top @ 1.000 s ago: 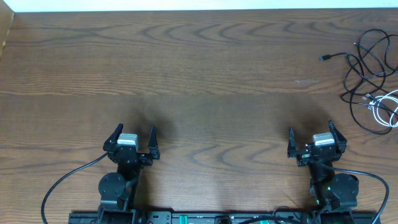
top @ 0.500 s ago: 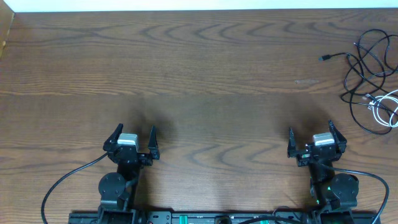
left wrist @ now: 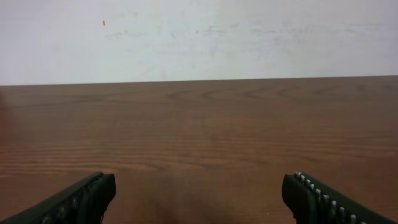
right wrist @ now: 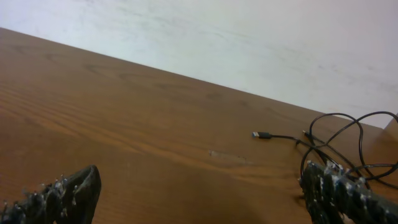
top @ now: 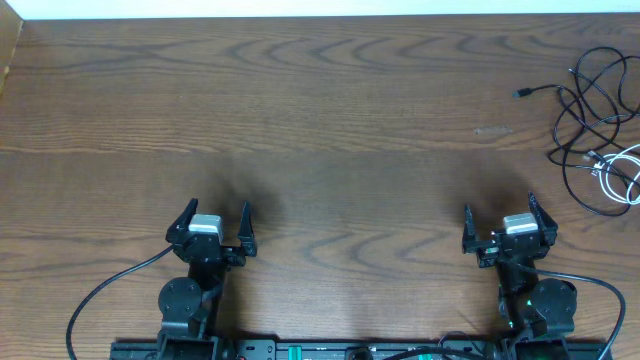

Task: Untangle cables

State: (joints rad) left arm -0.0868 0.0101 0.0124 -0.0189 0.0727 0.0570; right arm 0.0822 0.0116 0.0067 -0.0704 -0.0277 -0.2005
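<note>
A tangle of thin black cables (top: pixel 592 110) lies at the far right of the wooden table, with a thin white cable (top: pixel 625 168) looped at its lower right edge. A black plug end (top: pixel 521 94) sticks out to the left. In the right wrist view the black cables (right wrist: pixel 348 140) lie ahead to the right, partly hidden by a fingertip. My left gripper (top: pixel 211 221) is open and empty near the front left, far from the cables. My right gripper (top: pixel 498 222) is open and empty near the front right, short of the tangle.
The wooden table (top: pixel 320 130) ends at a white wall along its back edge (left wrist: pixel 199 81). The arm bases and their thicker black wires (top: pixel 100 295) sit along the front edge. A pale scuff mark (top: pixel 492 131) shows left of the cables.
</note>
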